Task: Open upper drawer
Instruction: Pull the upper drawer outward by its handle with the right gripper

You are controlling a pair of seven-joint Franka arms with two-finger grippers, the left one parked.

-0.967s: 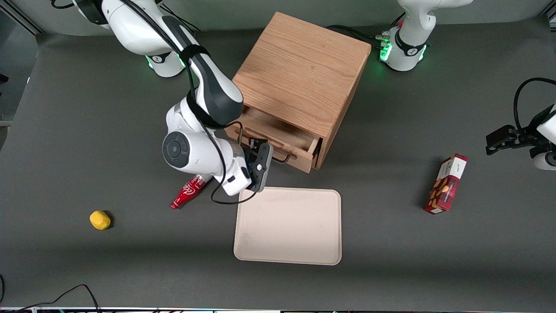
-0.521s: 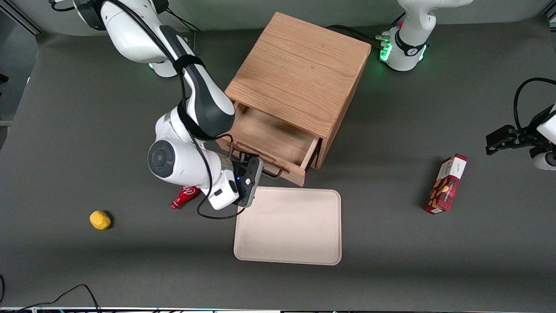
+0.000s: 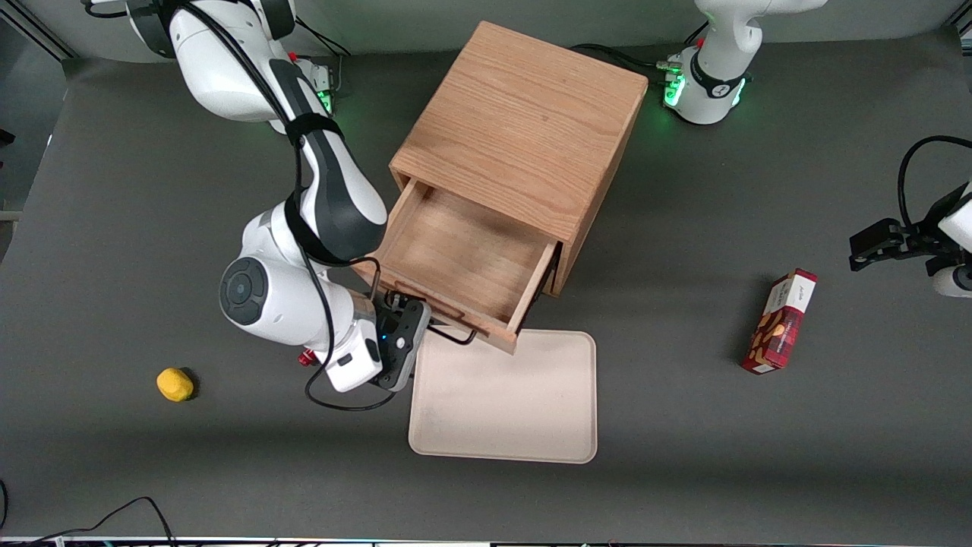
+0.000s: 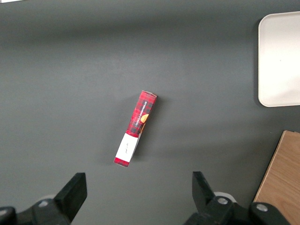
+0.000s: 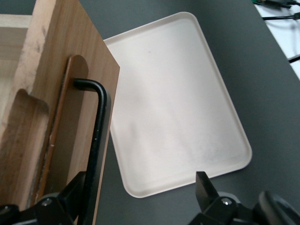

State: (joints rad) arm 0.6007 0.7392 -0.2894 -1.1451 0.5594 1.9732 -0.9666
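Looks ~done. Can see drawer [image 3: 456,258] pulled far out of cabinet [image 3: 524,129], inside bare, front corner overhanging tray [image 3: 531,425] edge nearest cabinet.

Found gripper [image 3: 422,328] in front of drawer face, at handle [image 3: 454,336], toward working arm's end of it. Per wrist cam: spread wide, not clamped. Shows handle [image 5: 96,136] bar running down just inside one finger [image 5: 70,199], nothing near the other one. Reads as a hook pull, not a pinch; prob chosen since thin wire bar gives little to squeeze and a hook tolerates misalignment along pull line.

Explains wrist pose too: kept well above table, pointing steeply down at drawer handle so the bar can't slip off.

Risks, judging only: pulling further could drag drawer front over tray or off its runners. Can't tell how much travel is left.

Noted elsewhere: red box [image 3: 781,321] toward parked arm's end, yellow lump [image 3: 175,384] toward working arm's, both well apart from drawer.
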